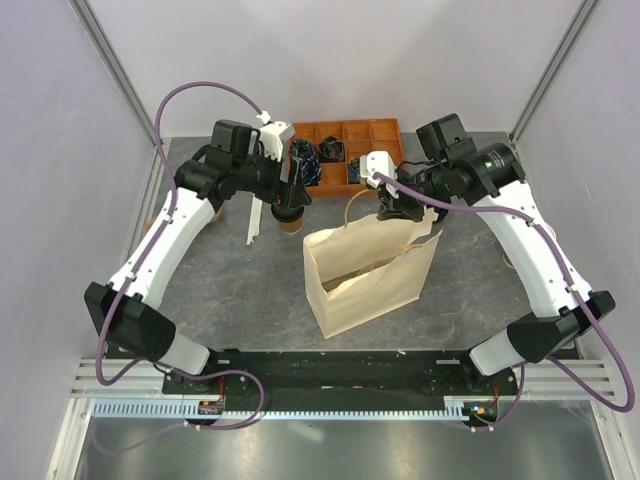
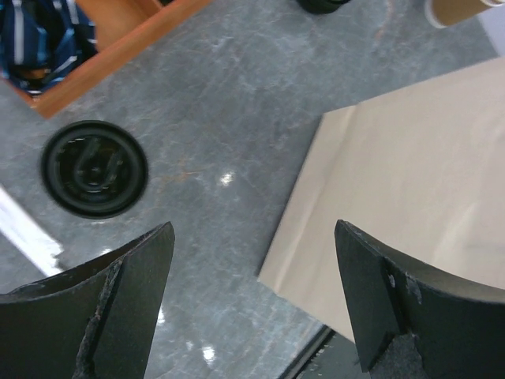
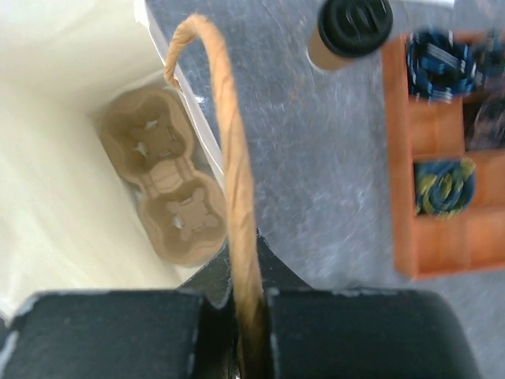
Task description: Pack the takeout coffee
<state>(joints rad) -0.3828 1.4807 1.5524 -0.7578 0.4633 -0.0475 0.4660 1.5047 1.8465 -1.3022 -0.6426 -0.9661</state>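
The takeout coffee (image 2: 95, 168) is a tan cup with a black lid, standing on the grey table left of the paper bag (image 1: 370, 270). It also shows in the top view (image 1: 289, 222) and the right wrist view (image 3: 351, 30). My left gripper (image 2: 252, 264) is open and empty, hovering above the table between the cup and the bag's side (image 2: 410, 181); the cup lies outside its jaws, to the left. My right gripper (image 3: 248, 316) is shut on the bag's twisted paper handle (image 3: 229, 158) and holds the bag open. A brown pulp cup carrier (image 3: 162, 185) lies inside the bag.
An orange compartment tray (image 1: 340, 150) with dark items stands at the back, close behind the cup (image 2: 118, 43). A white strip (image 1: 254, 215) lies left of the cup. A lidless tan cup (image 2: 458, 9) stands beyond the bag.
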